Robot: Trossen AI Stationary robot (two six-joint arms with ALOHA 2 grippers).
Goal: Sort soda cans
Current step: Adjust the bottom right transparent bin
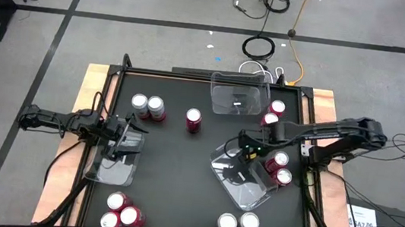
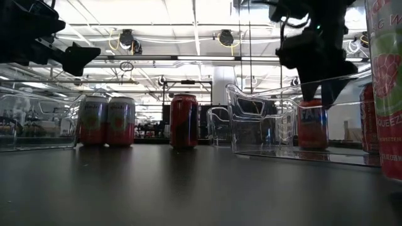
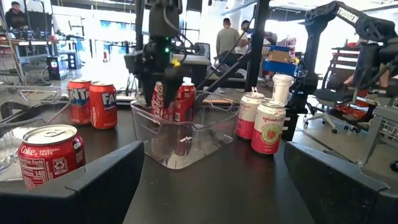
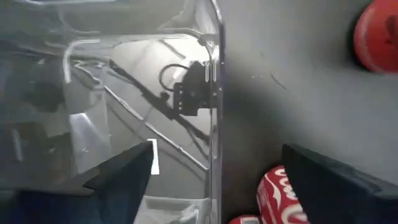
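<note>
Soda cans stand upright in small groups on the black table: two at the far left (image 1: 148, 106), one red can (image 1: 193, 120), two by the far tray (image 1: 273, 115), two (image 1: 281, 169) beside the right tray, two silver-topped ones (image 1: 239, 223) near the front, and three red ones (image 1: 121, 213) at the front left. My right gripper (image 4: 217, 152) is open and points down over the clear tray (image 1: 244, 183). Its fingers stand on either side of the tray's wall (image 4: 214, 93). My left gripper (image 3: 214, 186) waits open and level at the table's left, above another clear tray (image 1: 108, 165).
A third clear tray (image 1: 239, 95) stands at the table's far edge. Two red cans (image 4: 280, 193) stand just outside the right tray's wall, close to my right gripper's outer finger. People show in the room beyond the table.
</note>
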